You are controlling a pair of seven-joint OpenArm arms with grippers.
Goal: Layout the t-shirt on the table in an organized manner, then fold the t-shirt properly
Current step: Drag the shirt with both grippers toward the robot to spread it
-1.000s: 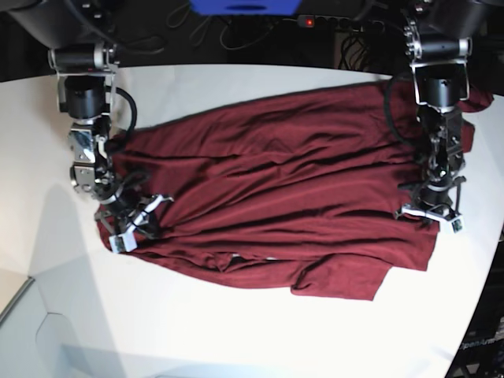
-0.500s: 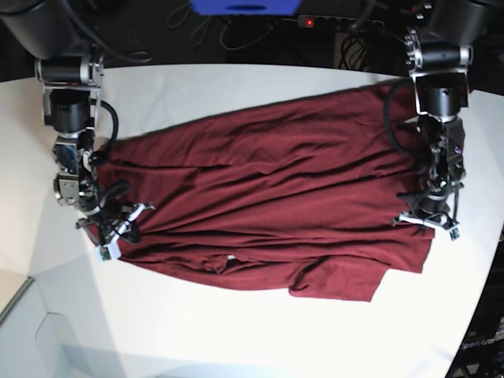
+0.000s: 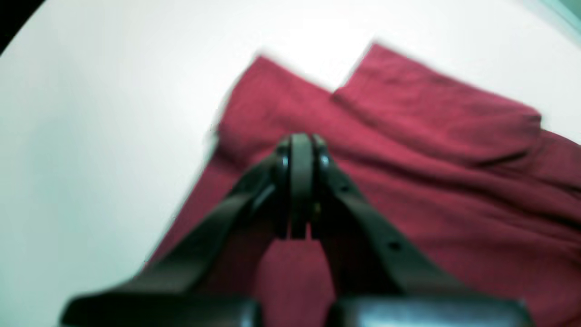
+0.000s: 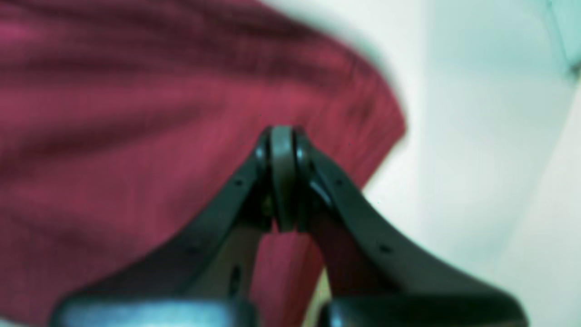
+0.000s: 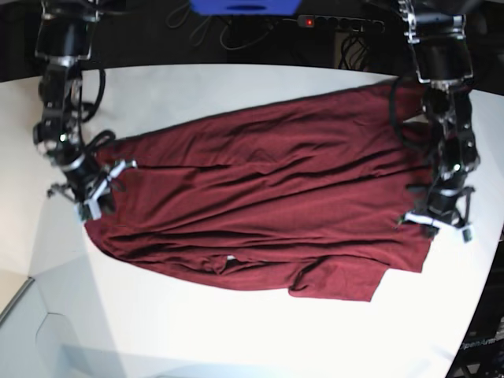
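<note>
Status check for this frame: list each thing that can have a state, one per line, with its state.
Dark maroon knit t-shirt: spread out on the table, wrinkled, unfolded, one edge turned over near the bottom.
White tabletop: carries the shirt, bare around it.
Left gripper: shut, at the shirt's edge; a pinch of cloth cannot be confirmed.
Right gripper: shut, at the shirt's opposite edge; a pinch cannot be confirmed.

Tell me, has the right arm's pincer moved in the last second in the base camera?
Yes. The right pincer has slid toward the table's far edge and leftward, dragging the t-shirt's edge with it.
</note>
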